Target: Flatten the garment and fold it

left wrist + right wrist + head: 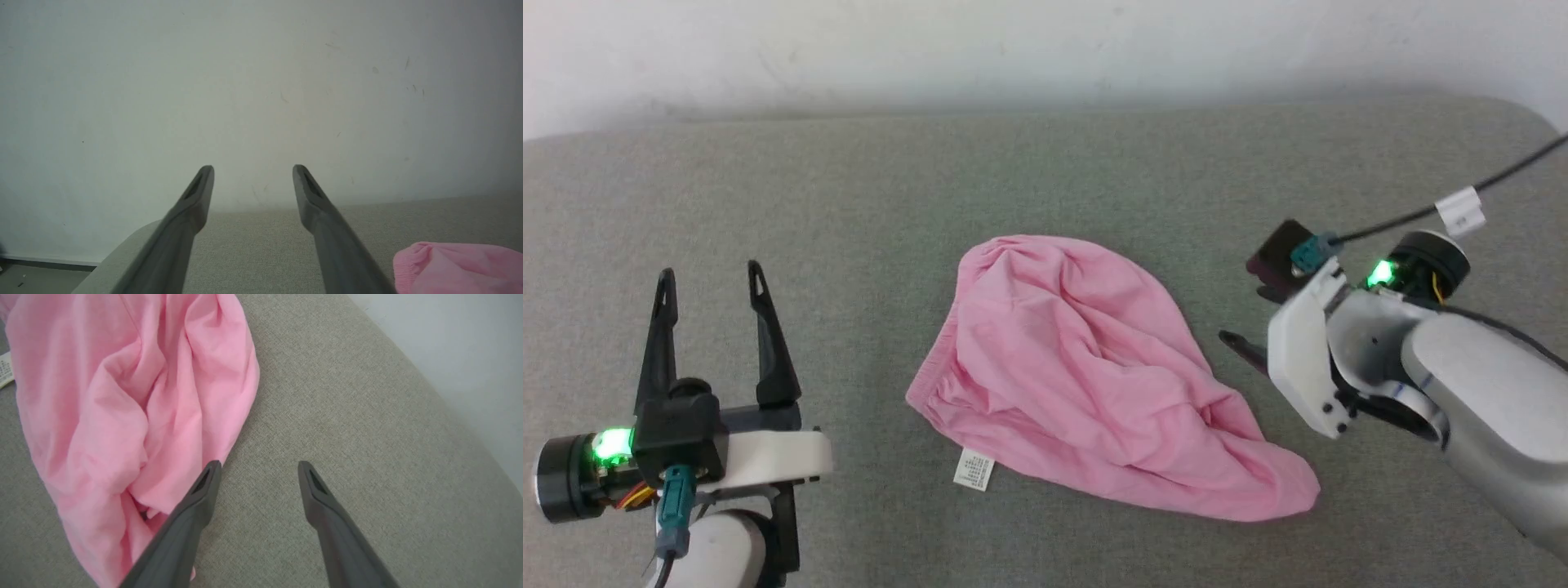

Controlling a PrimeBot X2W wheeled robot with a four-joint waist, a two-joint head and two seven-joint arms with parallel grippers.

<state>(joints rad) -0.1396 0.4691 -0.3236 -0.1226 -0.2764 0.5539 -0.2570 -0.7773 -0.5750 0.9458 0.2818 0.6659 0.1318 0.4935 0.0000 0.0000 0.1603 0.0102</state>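
The left gripper (pixel 711 271) stands wide and empty, well left of the pink garment (pixel 1086 376); the right gripper (pixel 259 464), also wide and empty, is just beside its right edge. The garment lies crumpled on the grey cushion (pixel 849 204), so flattening and folding both look not yet begun

Grey fabric couch (pixel 1045 163) against a plain white wall (pixel 1045 49)

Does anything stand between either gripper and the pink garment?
Nothing visible does. Bare grey cushion separates the open left gripper from the garment, and the open right gripper hangs right at its edge.
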